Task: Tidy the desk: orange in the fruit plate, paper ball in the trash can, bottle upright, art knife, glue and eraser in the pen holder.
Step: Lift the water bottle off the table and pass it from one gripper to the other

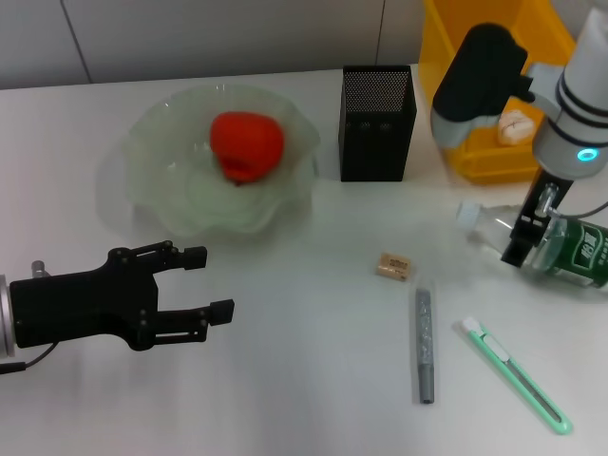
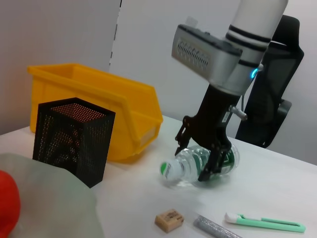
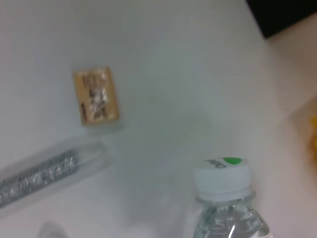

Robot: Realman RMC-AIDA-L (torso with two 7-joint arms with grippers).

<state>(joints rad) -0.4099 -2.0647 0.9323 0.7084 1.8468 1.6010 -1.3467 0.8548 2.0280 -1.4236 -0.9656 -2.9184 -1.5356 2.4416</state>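
1. My right hand (image 1: 528, 239) straddles the bottle (image 1: 570, 249) lying on the surface (image 1: 304, 380), fingers around its body, not clearly clamped
2. My left hand (image 1: 207, 283) hovers spread before the fruit plate (image 1: 142, 190) holding the orange (image 1: 247, 144)

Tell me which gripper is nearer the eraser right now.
Right. The right gripper straddles the lying bottle, just across from the eraser. The left gripper hovers open farther away, in front of the fruit plate.
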